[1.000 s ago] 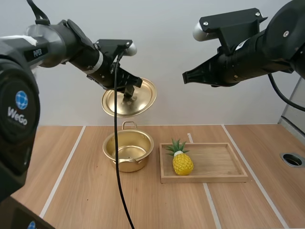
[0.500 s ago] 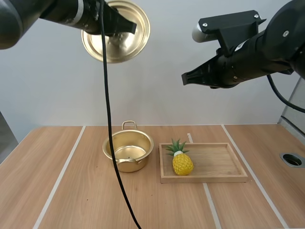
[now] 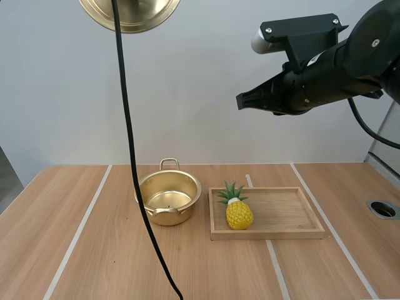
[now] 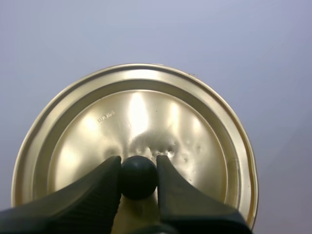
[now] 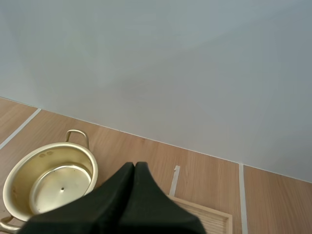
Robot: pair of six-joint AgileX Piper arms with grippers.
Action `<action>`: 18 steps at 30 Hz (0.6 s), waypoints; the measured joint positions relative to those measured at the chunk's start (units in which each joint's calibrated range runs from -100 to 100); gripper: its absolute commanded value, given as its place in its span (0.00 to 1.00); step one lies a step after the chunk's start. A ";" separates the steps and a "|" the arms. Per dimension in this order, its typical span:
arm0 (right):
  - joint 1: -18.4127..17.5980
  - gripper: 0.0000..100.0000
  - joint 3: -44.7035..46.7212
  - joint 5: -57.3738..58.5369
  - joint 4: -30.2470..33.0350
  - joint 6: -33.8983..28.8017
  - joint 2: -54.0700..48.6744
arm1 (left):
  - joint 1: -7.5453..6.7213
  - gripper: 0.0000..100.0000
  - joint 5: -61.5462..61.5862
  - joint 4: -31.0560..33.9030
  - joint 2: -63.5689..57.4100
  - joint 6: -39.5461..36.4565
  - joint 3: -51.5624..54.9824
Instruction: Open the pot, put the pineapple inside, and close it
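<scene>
The gold pot point(image 3: 167, 197) stands open on the table, its inside bare; it also shows below my right gripper point(image 5: 134, 168), which is shut as one dark wedge. That gripper point(image 3: 240, 101) hangs high over the tray. A yellow pineapple point(image 3: 238, 210) with green leaves lies at the left end of the wooden tray point(image 3: 294, 219). The gold lid point(image 3: 130, 12) is lifted far above the pot at the picture's upper edge. My left gripper point(image 4: 138, 170) pinches the lid's black knob point(image 4: 138, 176), with the lid point(image 4: 170, 126) facing the camera.
The wooden table point(image 3: 94, 262) has pale lines running front to back. A round hole point(image 3: 383, 209) sits in its right edge. A corner of the tray point(image 5: 214, 217) lies beside the pot point(image 5: 39, 185).
My left arm has carried the lid steadily upward, from just above the pot to the top edge of the high view. The right arm has barely moved.
</scene>
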State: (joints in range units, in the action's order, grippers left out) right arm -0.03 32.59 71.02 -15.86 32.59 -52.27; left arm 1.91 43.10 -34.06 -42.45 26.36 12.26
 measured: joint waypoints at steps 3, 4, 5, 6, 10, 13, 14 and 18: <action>0.03 0.00 0.00 0.39 -1.69 0.00 0.29 | 0.00 0.00 0.00 0.00 -0.29 0.00 0.00; 0.03 0.00 0.00 0.94 -2.72 0.48 0.81 | 0.00 0.00 0.00 0.00 -0.27 0.00 0.00; 0.03 0.00 0.00 1.60 -3.56 1.10 1.36 | 0.00 0.00 0.00 0.00 -0.27 0.00 0.00; 0.03 0.00 0.00 2.75 -4.70 1.87 2.04 | 0.00 0.00 0.00 0.00 -0.27 0.00 0.00; 0.03 0.00 0.00 7.62 -7.25 4.02 5.21 | 0.00 0.00 0.00 0.00 -0.27 0.00 0.00; 0.03 0.00 0.00 9.46 -7.37 4.40 6.20 | 0.00 0.00 0.00 0.10 -0.27 0.00 0.00; 0.03 0.00 0.00 9.63 -7.37 4.62 6.34 | 0.00 0.00 0.00 0.10 -0.27 0.00 0.00; 0.03 0.51 0.00 9.81 -7.49 5.40 6.34 | 0.00 0.00 0.00 0.10 -0.27 0.00 0.00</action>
State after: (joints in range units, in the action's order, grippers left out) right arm 0.00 32.59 80.83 -23.35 37.99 -45.94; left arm 1.91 43.10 -33.96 -42.72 26.36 12.26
